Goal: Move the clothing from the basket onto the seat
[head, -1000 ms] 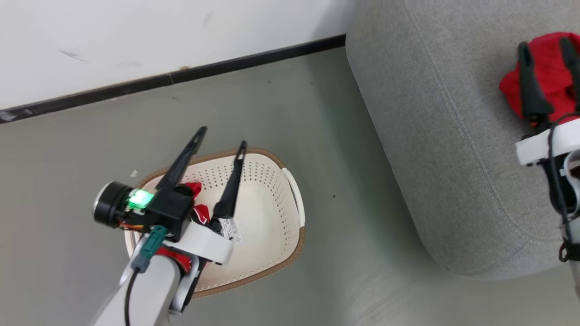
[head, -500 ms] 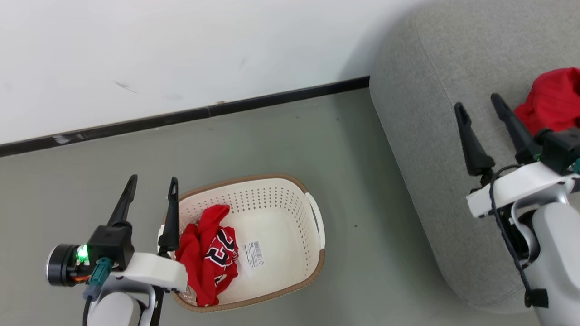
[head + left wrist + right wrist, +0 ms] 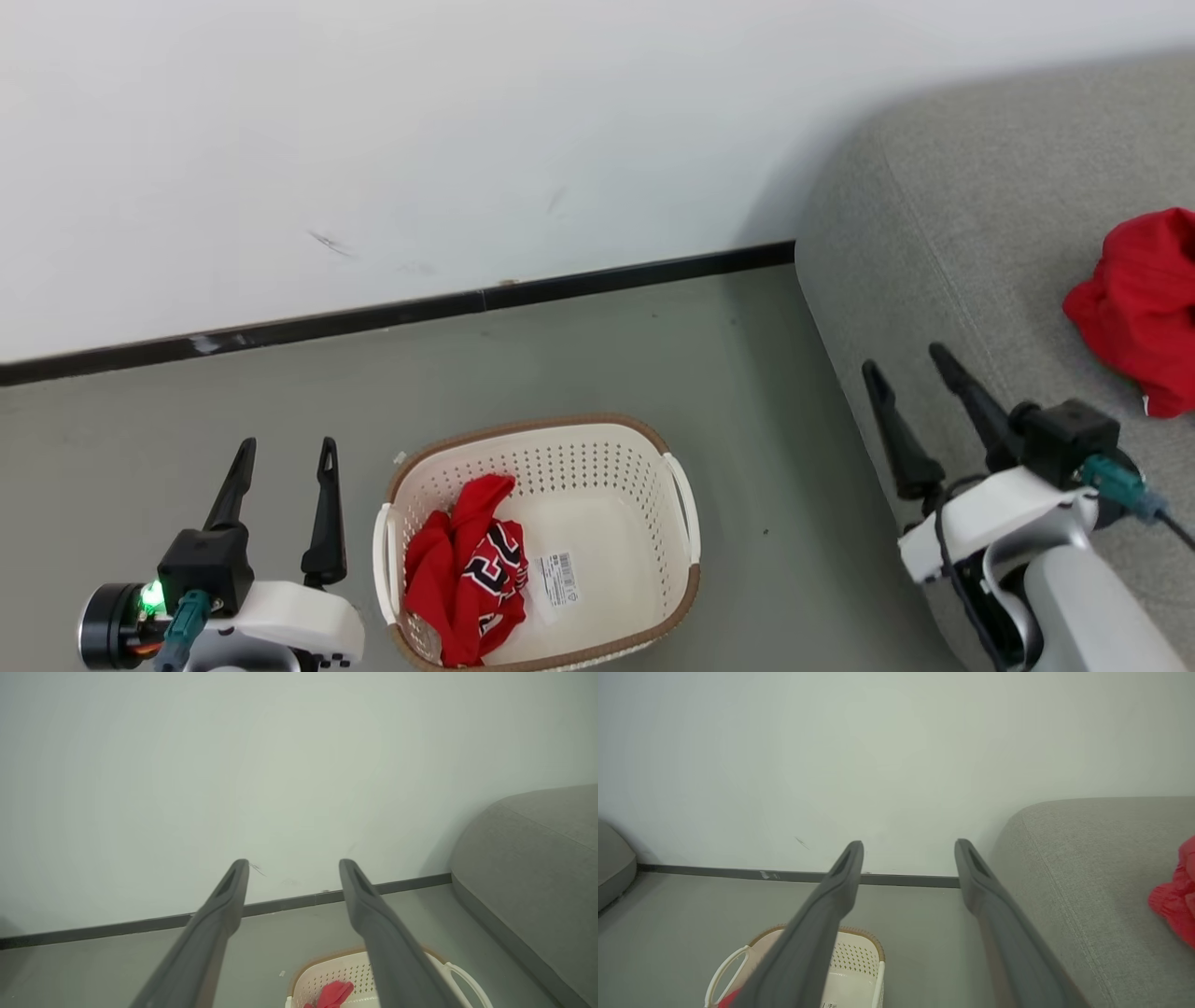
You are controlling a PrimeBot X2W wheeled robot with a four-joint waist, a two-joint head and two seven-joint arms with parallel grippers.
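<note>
A cream basket [image 3: 597,443] with a brown rim stands on the floor, and a red jersey with black-and-white lettering [image 3: 467,569] lies in its left half beside a barcode sticker. A second red garment [image 3: 1139,308] rests on the grey seat [image 3: 943,252] at the right. My left gripper [image 3: 285,453] hangs open and empty to the left of the basket. My right gripper [image 3: 904,360] is open and empty over the seat's left edge, apart from the garment. The basket [image 3: 327,975] and seat [image 3: 537,849] show past my left fingers; the basket [image 3: 859,956], seat [image 3: 1087,858] and garment [image 3: 1176,900] show in the right wrist view.
A white wall [image 3: 373,140] with a black baseboard [image 3: 467,303] runs behind the basket. Grey floor [image 3: 747,467] lies between basket and seat. Another grey upholstered corner [image 3: 612,868] shows at the far left of the right wrist view.
The head camera has tilted up, showing more wall. My left gripper has left the basket and now sits beside it. My right gripper has drawn back off the red garment on the seat.
</note>
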